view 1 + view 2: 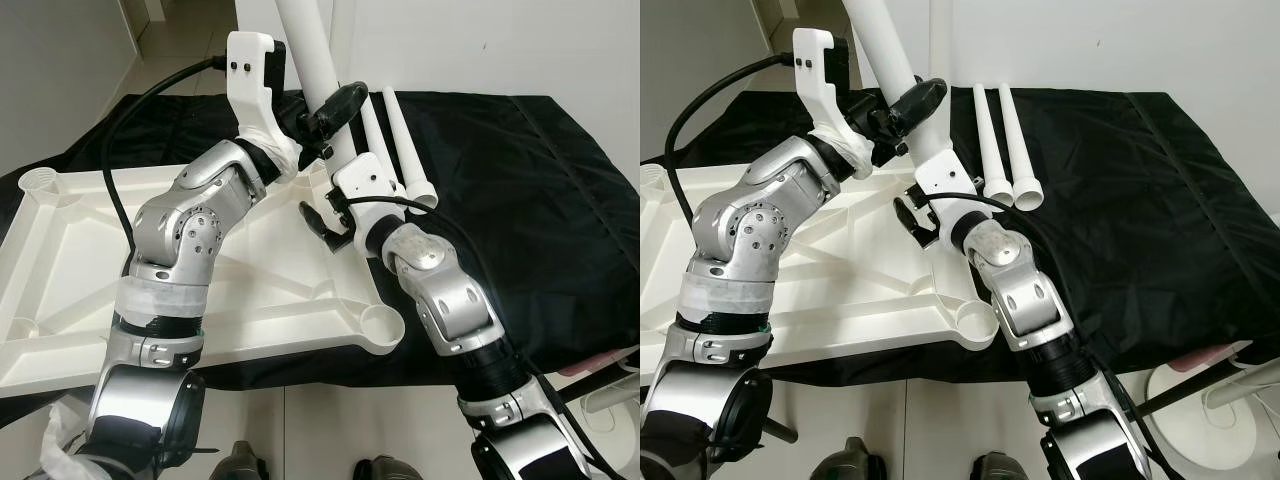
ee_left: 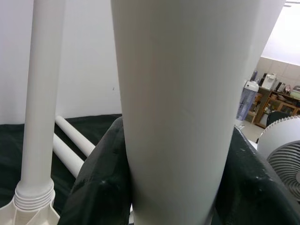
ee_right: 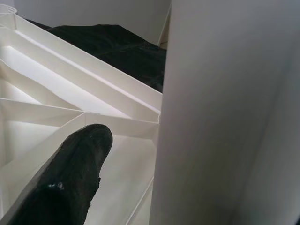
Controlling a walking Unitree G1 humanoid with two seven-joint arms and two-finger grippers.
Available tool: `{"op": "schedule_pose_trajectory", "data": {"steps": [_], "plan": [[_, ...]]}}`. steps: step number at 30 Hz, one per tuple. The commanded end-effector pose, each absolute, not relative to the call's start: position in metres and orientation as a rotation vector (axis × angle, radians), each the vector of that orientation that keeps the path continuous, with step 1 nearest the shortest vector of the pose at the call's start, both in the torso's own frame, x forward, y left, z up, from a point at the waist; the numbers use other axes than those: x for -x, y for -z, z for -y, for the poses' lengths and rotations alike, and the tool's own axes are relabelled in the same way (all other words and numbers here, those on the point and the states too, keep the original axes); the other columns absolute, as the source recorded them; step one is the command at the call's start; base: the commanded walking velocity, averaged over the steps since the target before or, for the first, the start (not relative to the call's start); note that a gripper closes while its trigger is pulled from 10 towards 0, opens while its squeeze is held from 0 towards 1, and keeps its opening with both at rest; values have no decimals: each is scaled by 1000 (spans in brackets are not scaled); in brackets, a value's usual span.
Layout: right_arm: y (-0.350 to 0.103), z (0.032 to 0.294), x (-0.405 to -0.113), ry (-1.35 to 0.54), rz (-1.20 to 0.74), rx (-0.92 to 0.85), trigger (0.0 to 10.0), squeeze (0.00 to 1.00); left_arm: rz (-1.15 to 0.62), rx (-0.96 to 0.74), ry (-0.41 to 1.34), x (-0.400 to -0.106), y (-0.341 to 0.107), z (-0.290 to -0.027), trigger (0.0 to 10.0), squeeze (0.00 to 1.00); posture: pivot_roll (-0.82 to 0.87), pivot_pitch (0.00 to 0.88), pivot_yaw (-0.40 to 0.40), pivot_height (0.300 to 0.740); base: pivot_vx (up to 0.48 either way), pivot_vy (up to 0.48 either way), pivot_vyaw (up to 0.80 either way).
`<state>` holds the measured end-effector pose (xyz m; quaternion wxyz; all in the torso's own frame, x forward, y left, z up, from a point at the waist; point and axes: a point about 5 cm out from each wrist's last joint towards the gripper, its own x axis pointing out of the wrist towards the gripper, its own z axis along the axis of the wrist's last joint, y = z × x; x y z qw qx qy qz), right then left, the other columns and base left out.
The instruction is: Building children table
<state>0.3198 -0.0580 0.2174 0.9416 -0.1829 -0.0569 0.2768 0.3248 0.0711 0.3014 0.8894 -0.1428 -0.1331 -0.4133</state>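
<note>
One upturned white plastic tabletop (image 1: 60, 250) fills the frame's left-centre on black cloth (image 1: 520, 190). In the air above it, a long white tube leg (image 1: 312, 60) is clamped by left gripper (image 1: 335, 108), axis near-vertical. Right gripper (image 1: 322, 222) sits lower beside the leg base, fingers apart.

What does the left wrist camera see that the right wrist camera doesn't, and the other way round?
The left wrist view adds a second leg standing upright in its corner socket, two spare legs lying flat, and a fan in the room behind. The right wrist view adds the ribbed underside of the tabletop. Both share the thick white table leg close up and the black cloth. The left pincer clamps that leg, and the right pincer sits by its base.
</note>
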Motion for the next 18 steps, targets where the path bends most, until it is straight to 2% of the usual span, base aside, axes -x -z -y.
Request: {"op": "schedule_pose_trajectory", "data": {"steps": [1,2,3,6,7,18], "plan": [[-216,54,-321,-581,105,388,10000,0,304,289,885,-320,-306,-67,10000,0,-20,0,10,740,0,0,0],[-216,54,-321,-584,102,390,8549,0,305,288,883,-320,-305,-67,10000,0,-20,0,10,740,0,0,0],[-215,53,-321,-590,95,391,2235,0,307,286,881,-319,-305,-67,10000,0,-21,0,9,740,0,0,0],[-214,53,-321,-593,90,390,2235,0,309,284,879,-319,-305,-67,10000,0,-21,0,9,740,0,0,0],[-214,53,-321,-593,86,390,0,0,311,284,877,-319,-305,-67,10000,0,-22,0,9,740,0,0,0],[-207,62,-329,-488,19,342,235,0,344,265,901,-313,-309,-63,10000,0,-20,0,9,740,0,0,0]]}}
